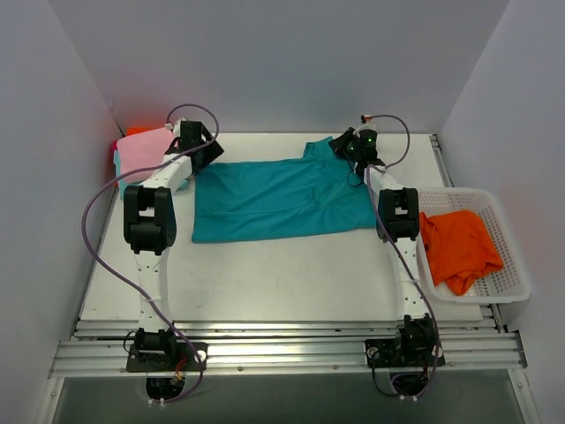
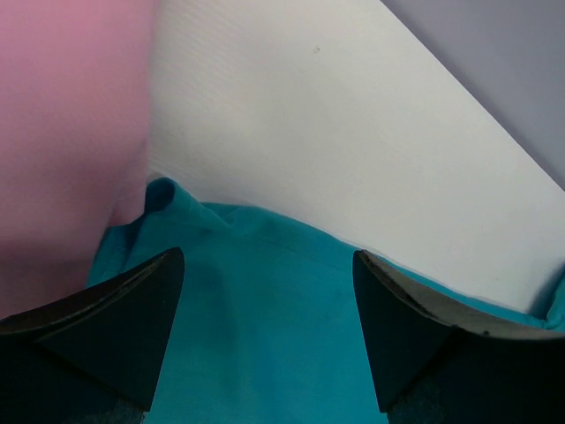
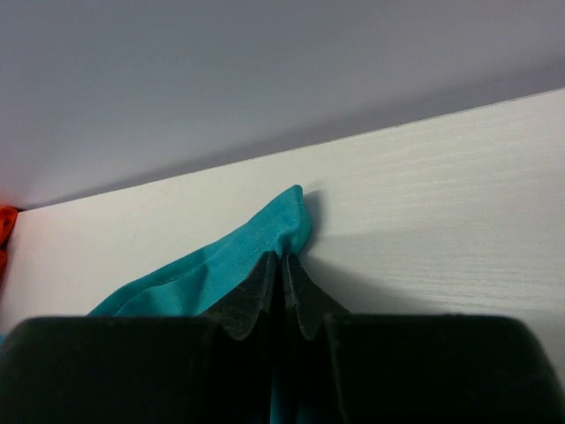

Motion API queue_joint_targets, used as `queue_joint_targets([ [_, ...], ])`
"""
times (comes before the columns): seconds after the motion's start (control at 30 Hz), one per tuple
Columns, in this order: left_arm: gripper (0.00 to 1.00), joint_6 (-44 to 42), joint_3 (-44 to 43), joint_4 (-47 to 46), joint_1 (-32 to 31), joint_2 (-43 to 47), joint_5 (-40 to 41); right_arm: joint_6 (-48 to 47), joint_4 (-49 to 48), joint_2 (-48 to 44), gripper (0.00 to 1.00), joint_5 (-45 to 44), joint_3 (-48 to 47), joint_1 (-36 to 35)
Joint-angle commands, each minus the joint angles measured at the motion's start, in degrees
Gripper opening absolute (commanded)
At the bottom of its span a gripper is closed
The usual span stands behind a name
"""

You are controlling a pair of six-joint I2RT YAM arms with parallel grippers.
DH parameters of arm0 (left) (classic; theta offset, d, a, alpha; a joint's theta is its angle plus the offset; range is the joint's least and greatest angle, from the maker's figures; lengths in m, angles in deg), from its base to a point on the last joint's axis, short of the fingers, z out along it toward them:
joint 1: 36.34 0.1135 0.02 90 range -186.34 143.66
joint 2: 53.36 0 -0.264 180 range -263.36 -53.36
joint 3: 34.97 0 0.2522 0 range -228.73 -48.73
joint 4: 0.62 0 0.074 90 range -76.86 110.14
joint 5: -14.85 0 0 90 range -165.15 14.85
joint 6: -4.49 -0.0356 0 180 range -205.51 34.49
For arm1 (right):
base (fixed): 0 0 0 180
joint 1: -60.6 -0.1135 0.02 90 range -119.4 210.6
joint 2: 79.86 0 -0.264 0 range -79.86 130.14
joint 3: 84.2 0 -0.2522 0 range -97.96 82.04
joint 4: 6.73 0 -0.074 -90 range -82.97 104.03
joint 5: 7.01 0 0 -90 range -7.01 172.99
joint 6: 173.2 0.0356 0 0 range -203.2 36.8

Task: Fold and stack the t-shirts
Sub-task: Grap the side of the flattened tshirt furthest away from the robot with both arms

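My right fingers are pinched shut on a far edge of the teal t-shirt, which lies spread across the desk. My left fingers stand wide apart over its other far corner, beside the pink t-shirt. The orange t-shirt lies in the basket.

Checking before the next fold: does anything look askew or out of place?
Nothing spilled or damaged. The teal shirt lies unevenly, its far right corner bunched where the right tool pinches it. The orange shirt sits crumpled in the basket.
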Motion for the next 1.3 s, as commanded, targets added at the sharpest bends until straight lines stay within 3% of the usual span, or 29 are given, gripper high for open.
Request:
queue_joint_targets([
  [0.0,0.86,0.76,-4.32,4.56,0.59,-1.13,5.52,-0.22,3.81,-2.27,0.0,0.88,1.65,0.41],
  [0.13,0.86,1.72,-7.04,7.12,0.94,-3.32,8.35,-0.14,3.72,-2.36,0.0,1.15,1.65,0.49],
  [0.37,0.86,2.34,-21.09,17.39,0.94,-11.67,9.84,0.3,3.02,-2.88,0.0,1.67,2.61,0.76],
  [0.53,0.82,2.52,-24.71,19.43,1.03,-15.1,10.19,0.57,2.58,-2.88,0.0,1.85,2.96,0.76],
  [0.6,0.76,2.6,-25.15,19.6,0.94,-15.54,10.11,0.74,2.58,-2.8,0.0,1.85,2.96,0.76],
  [0.83,0.34,1.9,-24.54,19.51,1.03,-15.28,10.45,1.01,2.41,-2.27,0.0,1.94,2.7,0.85],
  [0.93,0.26,1.64,-24.45,19.6,1.03,-15.46,10.37,1.01,2.41,-2.18,0.0,1.94,2.7,0.93],
  [0.97,0.17,1.46,-24.62,19.6,0.94,-15.55,10.28,1.01,2.41,-2.27,0.0,1.94,2.7,0.85],
  [1.07,0.03,1.29,-24.8,19.95,1.03,-15.72,10.28,1.09,2.14,-2.71,0.0,2.11,2.87,0.85],
  [1.27,0.02,0.06,-22.08,18.56,1.03,-12.65,10.46,1.71,-0.76,-8.05,0.0,3.08,7.18,0.67],
])
